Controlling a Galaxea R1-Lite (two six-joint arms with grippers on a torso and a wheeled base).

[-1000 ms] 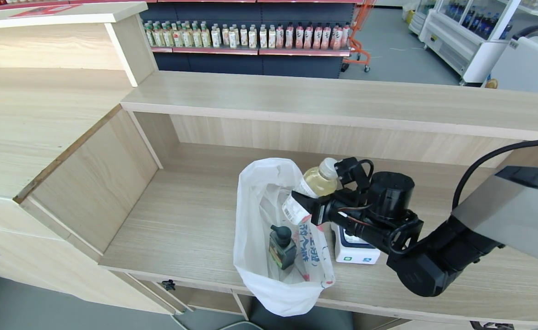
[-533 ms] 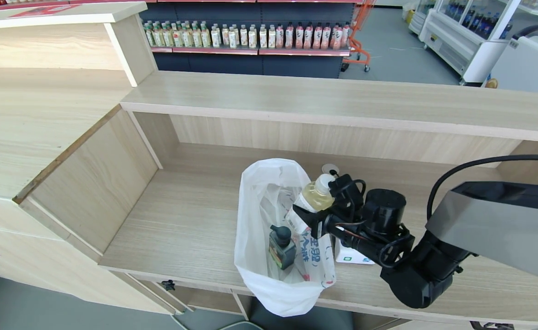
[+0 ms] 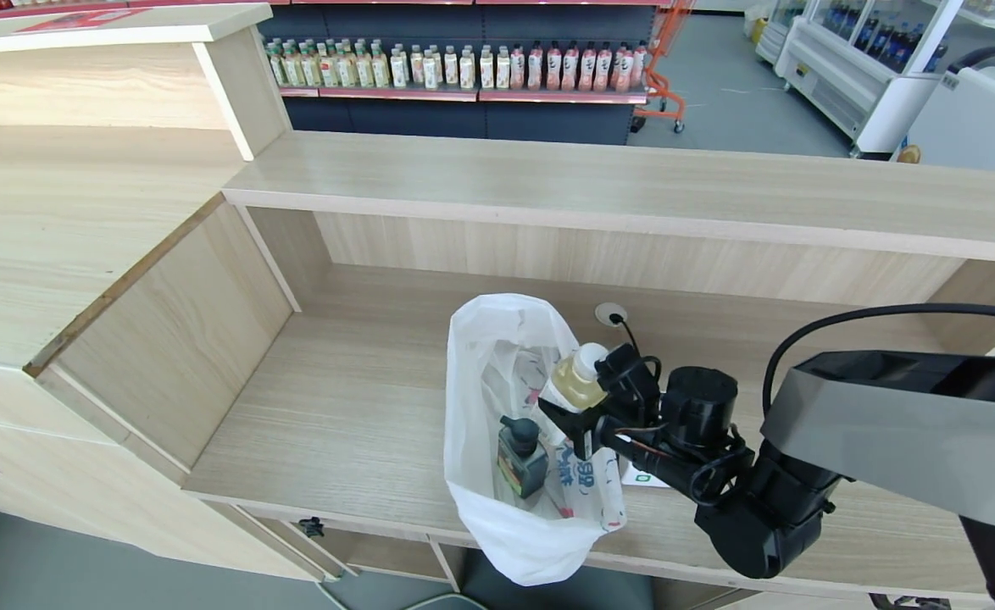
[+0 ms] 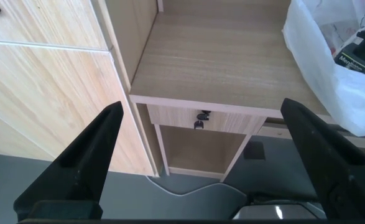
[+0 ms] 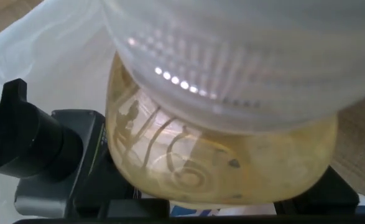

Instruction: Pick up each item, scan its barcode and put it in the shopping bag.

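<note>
Head view: the drink bottle (image 3: 578, 381) is half hidden by the right gripper (image 3: 591, 393) clamped around it and by the shopping bag (image 3: 489, 356). It has been lowered further into the bag's mouth. One pump bottle (image 3: 521, 457) is counted inside the bag.

Left wrist view: the left gripper (image 4: 201, 107) is held spread and empty beside the bag.

Right wrist view: the drink bottle's cap is blurred.

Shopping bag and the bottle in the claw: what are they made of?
The shopping bag looks like thin white plastic film: semi-translucent, crinkled, faintly glossy. The bottle seems clear plastic: amber liquid shows through its moulded ridges.
</note>
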